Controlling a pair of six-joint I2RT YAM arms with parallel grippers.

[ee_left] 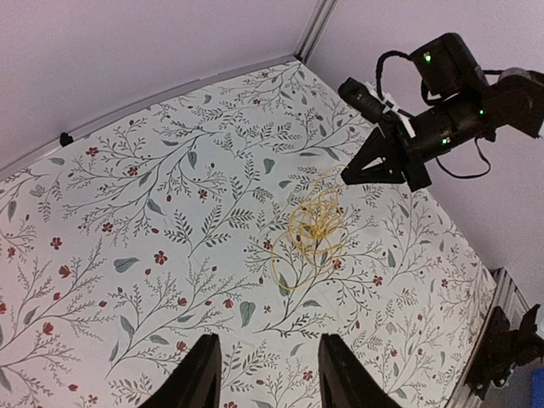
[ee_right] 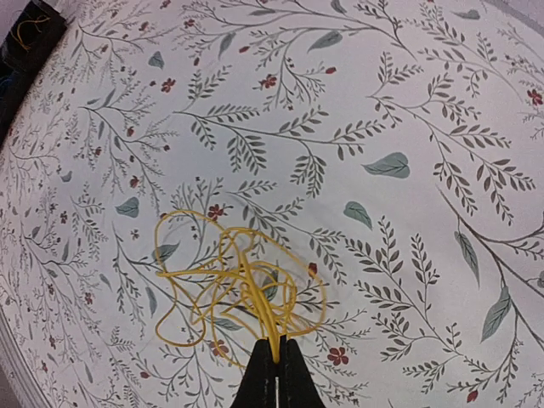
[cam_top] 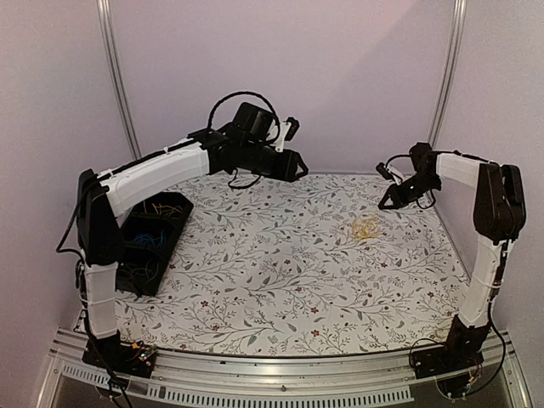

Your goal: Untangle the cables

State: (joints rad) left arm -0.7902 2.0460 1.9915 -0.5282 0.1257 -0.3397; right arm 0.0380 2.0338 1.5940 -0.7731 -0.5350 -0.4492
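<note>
Right claw (ee_right: pixel 274 355) is shut on a few strands of the yellow cables (ee_right: pixel 225 285), which lie knotted on the worktop (ee_right: pixel 408 102). My left claw (ee_left: pixel 268 374) hangs half open, empty. I judge untangling barely begun: every loop is snarled.

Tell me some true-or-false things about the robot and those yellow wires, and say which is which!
1. The right gripper is pinching the yellow cables. True.
2. The left gripper is holding a cable. False: it is open and empty.
3. The black bin stands beside the right arm. False: it stands beside the left arm.
4. The yellow cables are in a tangled bunch. True.
</note>
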